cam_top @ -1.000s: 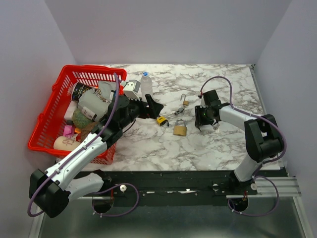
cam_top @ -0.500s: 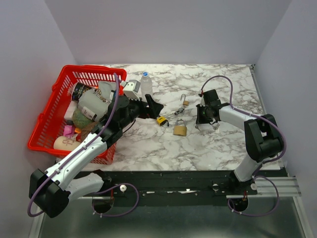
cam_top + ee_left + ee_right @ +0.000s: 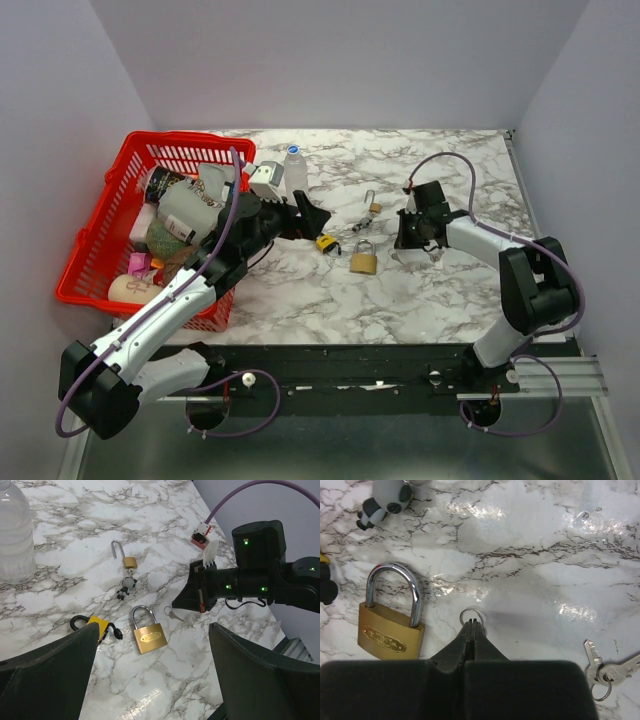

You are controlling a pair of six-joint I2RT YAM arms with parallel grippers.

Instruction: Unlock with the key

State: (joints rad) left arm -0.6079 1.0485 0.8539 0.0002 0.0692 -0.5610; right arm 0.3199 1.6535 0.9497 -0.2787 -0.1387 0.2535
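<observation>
The right gripper (image 3: pixel 471 626) is clenched over the small silver key (image 3: pixel 175 615), which lies flat on the marble table (image 3: pixel 545 540) at three o'clock of the brass padlock (image 3: pixel 390 632). Whether it actually holds the key, I cannot tell. The key is likely light, thin, stiff and slippery, so it is best pinched at the bow. The left gripper (image 3: pixel 312 213) gapes wide.

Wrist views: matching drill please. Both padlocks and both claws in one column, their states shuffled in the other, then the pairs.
Things:
1. large brass padlock
2. small padlock
3. left claw
4. right claw

States:
A. shackle swung open
B. fingers shut together
C. shackle closed into the body
D. fingers spread wide

Pairs: 1-C, 2-A, 3-D, 4-B
</observation>
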